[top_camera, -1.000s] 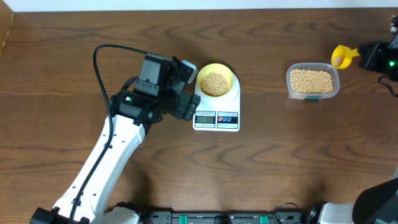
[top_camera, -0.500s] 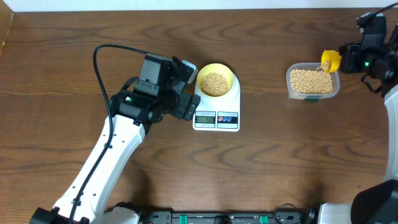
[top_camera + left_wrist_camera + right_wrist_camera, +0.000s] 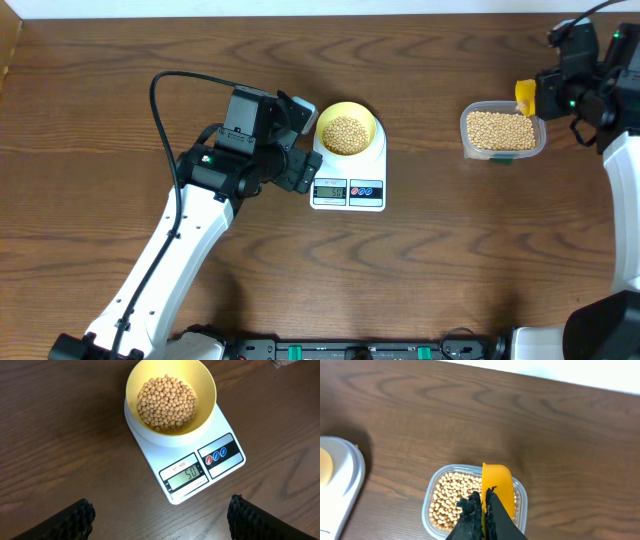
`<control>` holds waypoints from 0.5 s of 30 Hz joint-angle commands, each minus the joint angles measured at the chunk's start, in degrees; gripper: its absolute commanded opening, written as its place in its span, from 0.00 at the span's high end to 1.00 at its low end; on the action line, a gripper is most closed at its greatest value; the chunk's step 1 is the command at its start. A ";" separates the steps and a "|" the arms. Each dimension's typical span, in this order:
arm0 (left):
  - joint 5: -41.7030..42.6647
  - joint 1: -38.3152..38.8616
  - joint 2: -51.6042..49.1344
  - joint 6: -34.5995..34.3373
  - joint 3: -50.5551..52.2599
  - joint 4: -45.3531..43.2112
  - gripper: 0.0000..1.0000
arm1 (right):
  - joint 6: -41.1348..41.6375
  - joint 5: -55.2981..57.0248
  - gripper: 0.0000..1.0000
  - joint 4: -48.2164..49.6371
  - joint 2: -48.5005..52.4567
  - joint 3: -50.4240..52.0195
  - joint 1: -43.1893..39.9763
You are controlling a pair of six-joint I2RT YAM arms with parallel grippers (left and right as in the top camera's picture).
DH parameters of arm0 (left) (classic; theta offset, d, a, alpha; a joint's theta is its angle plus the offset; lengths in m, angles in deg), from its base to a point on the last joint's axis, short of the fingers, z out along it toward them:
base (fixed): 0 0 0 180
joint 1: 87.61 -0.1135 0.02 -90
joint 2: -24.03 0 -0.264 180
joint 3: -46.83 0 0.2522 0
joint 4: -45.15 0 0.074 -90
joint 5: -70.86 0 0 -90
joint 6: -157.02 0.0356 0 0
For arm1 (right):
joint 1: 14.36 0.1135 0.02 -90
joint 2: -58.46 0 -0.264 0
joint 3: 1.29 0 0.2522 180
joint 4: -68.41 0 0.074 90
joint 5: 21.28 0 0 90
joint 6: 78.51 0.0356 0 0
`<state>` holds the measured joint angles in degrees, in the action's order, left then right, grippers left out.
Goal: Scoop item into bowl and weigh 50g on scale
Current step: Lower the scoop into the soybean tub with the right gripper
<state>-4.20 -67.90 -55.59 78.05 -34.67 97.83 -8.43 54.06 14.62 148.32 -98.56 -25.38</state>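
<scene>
Right now the scale (image 3: 348, 180) sits flat on the table (image 3: 450, 260), and I take it as my reference. On its round platform stands the yellow bowl (image 3: 373, 128), upright and centred at the end away from the display. In it lies a heap of tan beans (image 3: 346, 134) that covers the bottom and stops well below the rim. From the left wrist view I read 50 on the display (image 3: 186, 478), with three round buttons just beside it.

My left claw (image 3: 303, 145) hangs just beside the scale on its left, jaws spread wide and holding nothing. In the left wrist view its two black fingertips (image 3: 75, 517) show at the bottom corners, apart from the scale and from the bowl.

Well to the right of the scale is a clear plastic tub (image 3: 464, 130) with more beans spread across its bottom. My right claw (image 3: 545, 90) is above the tub's corner farthest from the scale, pinched shut on the handle of a yellow scoop (image 3: 526, 97). In the right wrist view the scoop (image 3: 497, 487) is turned on edge over the tub, its cup pointing away from the claw. I cannot tell whether any beans are in it, or whether it touches those in the tub.
</scene>
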 commanded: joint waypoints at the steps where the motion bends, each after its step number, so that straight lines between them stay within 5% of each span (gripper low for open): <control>1: 0.48 -0.20 0.11 0.96 0.15 -0.02 0.13 | -4.66 2.95 0.99 -0.04 -0.90 -0.07 1.11; 15: 0.48 -0.20 0.11 0.96 0.15 -0.02 0.13 | -3.74 4.00 0.99 0.00 -0.90 -0.07 1.38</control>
<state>-4.20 -67.90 -55.59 78.05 -34.67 97.83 -12.17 57.69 14.62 148.32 -98.56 -24.38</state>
